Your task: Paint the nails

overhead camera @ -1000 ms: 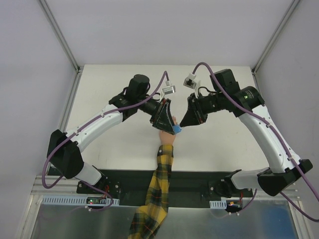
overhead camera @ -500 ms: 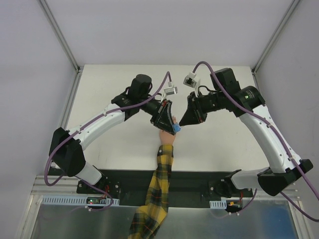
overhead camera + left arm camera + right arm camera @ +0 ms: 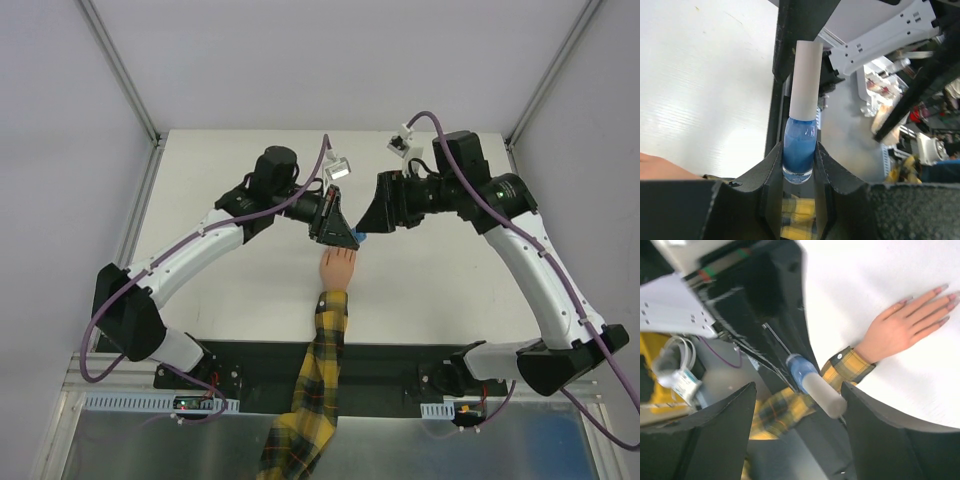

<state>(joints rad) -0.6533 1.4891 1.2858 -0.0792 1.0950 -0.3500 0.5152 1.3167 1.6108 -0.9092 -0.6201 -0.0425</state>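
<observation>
The left gripper (image 3: 799, 154) is clamping a small blue bottle (image 3: 799, 146) by its glass body, the two dark fingers (image 3: 771, 172) pressing its sides while its white cap (image 3: 805, 80) is sticking out beyond the fingertips. In the overhead view this gripper is hanging over the middle of the white table (image 3: 440, 290), just past the fingertips of the small peach-coloured hand (image 3: 338, 270), with only a speck of the bottle's blue showing at its lower edge. The right gripper (image 3: 799, 387) is facing it from the other side at close range, its jaws standing wide apart. In its wrist view the capped bottle is lying in the gap between the two black fingers (image 3: 715, 440) and touching neither, so this gripper is grasping nothing. The hand is lying flat on the table, palm down, fingers stretched away from the arm bases. Its yellow-black plaid sleeve (image 3: 318, 370) is running back over the table's near edge between the two bases. The nails (image 3: 941, 289) are sitting at the tips of those outstretched fingers — in the right wrist view they are showing a dull pinkish skin tone, with no blue on the ones in view. The hand is lying apart from both grippers, neither touching it.
</observation>
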